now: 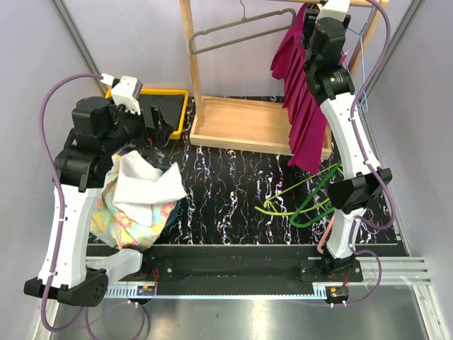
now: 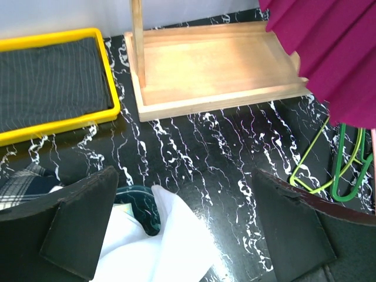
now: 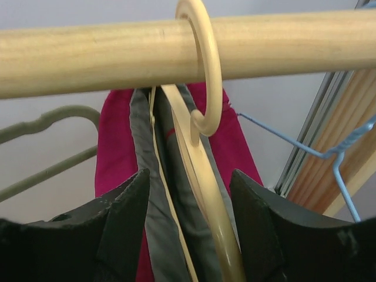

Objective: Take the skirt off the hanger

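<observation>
Skirt, one, magenta, one cream hanger, one grey hanger beside

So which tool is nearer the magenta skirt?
Right. The right tool is at the rail, fingers either side of the wooden hanger holding the skirt; the left tool is high over the clothes pile, far off.

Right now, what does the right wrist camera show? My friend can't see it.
The hook of a pale wooden hanger loops over a wooden rail, a magenta skirt hanging below. The right gripper is open, its black fingers either side of the hanger.
</observation>
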Motion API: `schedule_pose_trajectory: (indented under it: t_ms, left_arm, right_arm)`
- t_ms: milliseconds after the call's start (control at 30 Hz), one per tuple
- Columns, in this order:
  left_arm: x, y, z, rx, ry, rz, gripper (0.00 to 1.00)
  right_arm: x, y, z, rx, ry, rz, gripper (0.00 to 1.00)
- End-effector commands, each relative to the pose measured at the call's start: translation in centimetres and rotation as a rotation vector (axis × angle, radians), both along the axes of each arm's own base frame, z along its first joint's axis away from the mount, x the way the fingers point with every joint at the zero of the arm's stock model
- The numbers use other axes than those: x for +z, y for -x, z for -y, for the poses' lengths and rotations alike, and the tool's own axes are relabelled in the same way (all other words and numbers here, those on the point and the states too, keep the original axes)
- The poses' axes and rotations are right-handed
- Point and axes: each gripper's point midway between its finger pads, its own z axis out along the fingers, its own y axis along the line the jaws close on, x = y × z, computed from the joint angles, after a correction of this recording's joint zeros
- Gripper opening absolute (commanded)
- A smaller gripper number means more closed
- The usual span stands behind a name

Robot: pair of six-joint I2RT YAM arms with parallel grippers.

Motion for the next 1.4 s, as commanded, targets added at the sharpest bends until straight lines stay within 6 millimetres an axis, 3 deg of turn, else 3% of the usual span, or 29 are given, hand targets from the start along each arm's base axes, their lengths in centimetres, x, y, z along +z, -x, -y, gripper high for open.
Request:
schedule_pose_trajectory:
  t_ms: [0,167,300,333,567,700,867,1100,1167,1267,1367]
  left_arm:
    - [3.7,0.4,-0.6,0.015,-0.009,0.125,0.99]
    - [4.2,0.8,-0.8,0.02,-0.01,0.146,0.99]
    - [4.5,1.3,-0.9,0.02,-0.002,0.154,0.99]
    - [4.5,1.3,-0.9,0.02,-0.002,0.154,0.99]
    - [4.8,1.7,-0.9,0.017,-0.001,0.17,0.99]
    - [4.5,2.0,-0.8,0.01,0.003,0.164,0.99]
    - [4.3,2.4,-1.2,0.016,-0.014,0.176,0.99]
    - [3.9,3.0,-1.2,0.009,-0.015,0.177,0.99]
    - [4.0,3.0,-1.2,0.011,-0.015,0.18,0.99]
    - [4.2,3.0,-1.2,0.012,-0.011,0.185,0.99]
    - [4.7,3.3,-1.0,0.001,0.008,0.196,0.99]
  right_arm:
    - [0.1,0.8,0.5,-0.002,-0.061,-0.012,0.62]
    - [-2.2,0.7,-0.1,0.044,-0.134,-0.06,0.55]
    - [-3.2,1.1,-1.1,0.109,-0.177,-0.082,0.38]
    - [-3.3,1.1,-1.4,0.121,-0.182,-0.084,0.31]
    - [-0.6,1.5,-1.6,0.153,-0.188,-0.017,0.03]
    - [1.9,2.1,-1.4,0.161,-0.21,0.085,0.0]
    - [8.1,3.6,-0.3,0.139,-0.194,0.27,0.0]
    - [13.9,6.1,-0.1,0.174,-0.182,0.434,0.0]
    - [14.7,6.6,0.0,0.179,-0.15,0.448,0.0]
    - [14.2,7.3,-0.2,0.198,-0.16,0.416,0.0]
    - [11.8,7.8,-1.5,0.277,-0.213,0.315,0.0]
